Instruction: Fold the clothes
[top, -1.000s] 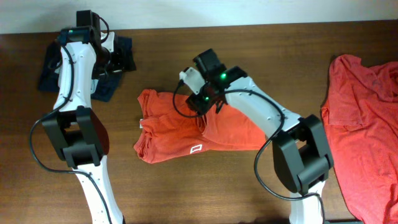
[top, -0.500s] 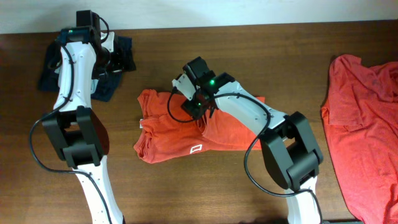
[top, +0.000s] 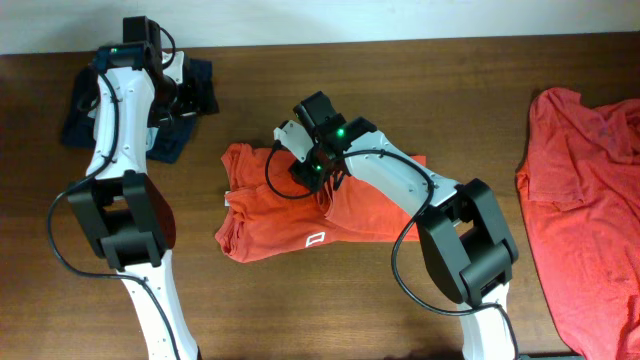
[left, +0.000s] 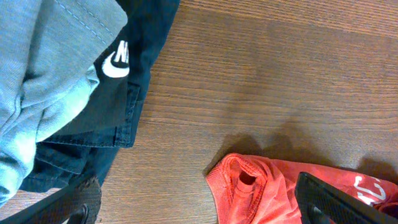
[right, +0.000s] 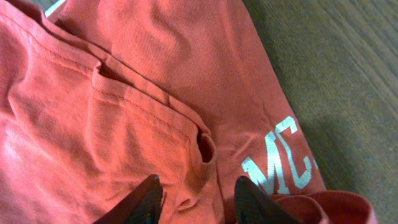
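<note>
Presently an orange-red T-shirt (top: 300, 205) lies bunched at the centre of the desk (top: 450, 90). Right pincer (right: 199, 199) straddles its stitched hem (right: 155, 106), jaws parted, apparently to pinch that fold. Left pincer (left: 199, 208) hangs released, parked clear.

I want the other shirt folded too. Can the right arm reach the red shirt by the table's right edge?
Probably yes. The right-edge shirt lies beside the right arm base, only bare table between. The right gripper is over the middle shirt.
</note>
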